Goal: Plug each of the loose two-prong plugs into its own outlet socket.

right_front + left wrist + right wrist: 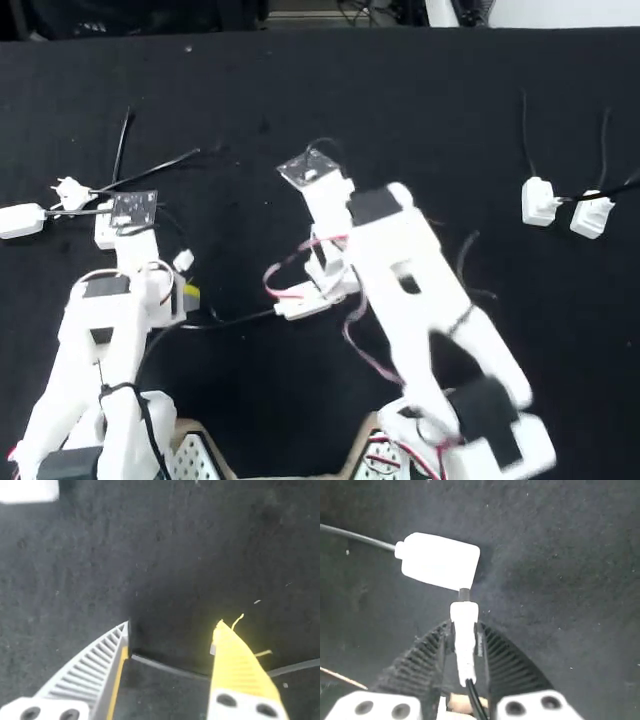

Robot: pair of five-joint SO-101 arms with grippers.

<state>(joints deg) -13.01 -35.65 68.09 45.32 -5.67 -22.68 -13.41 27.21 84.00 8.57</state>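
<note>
Clenched on the flat sides of a white plug [464, 614], the right claw [464, 626] holds its prong end against a white socket [439, 561] lying on the desk [570, 555]. It looks light, rigid and smooth, so a mid-body grip suits it, though the loose socket may slide. Farther off, the left claw [172, 625] hangs released over a black cable [165, 664]. Black cloth covers the desk.

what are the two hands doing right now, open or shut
Left hand: open, holding nothing.
Right hand: closed on a plug, its tip at a socket.
</note>
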